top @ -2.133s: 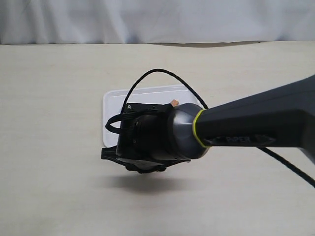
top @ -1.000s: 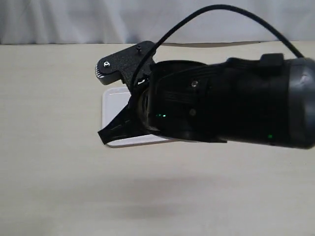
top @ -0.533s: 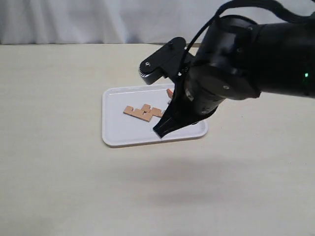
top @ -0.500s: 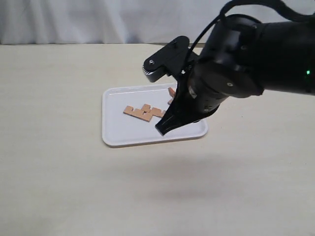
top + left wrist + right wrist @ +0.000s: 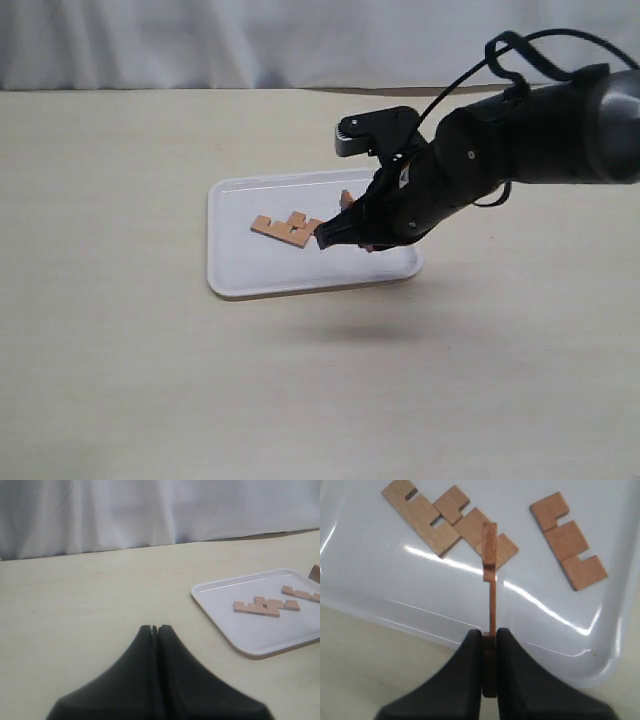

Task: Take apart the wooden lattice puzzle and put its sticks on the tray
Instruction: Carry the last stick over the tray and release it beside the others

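3 sticks (image 5: 422, 520) are laid flat on the tray (image 5: 375, 580): two touching side by side, the third apart from them. The 4th stick (image 5: 490, 580) is held on edge, clamped btwn the fingers of the right pincer (image 5: 490, 636), its far end over the touching pair; contact w/ them can't be told. The left pincer (image 5: 154, 629) is pressed closed w/ nothing in it, over bare counter (image 5: 75, 590), apart from the tray.
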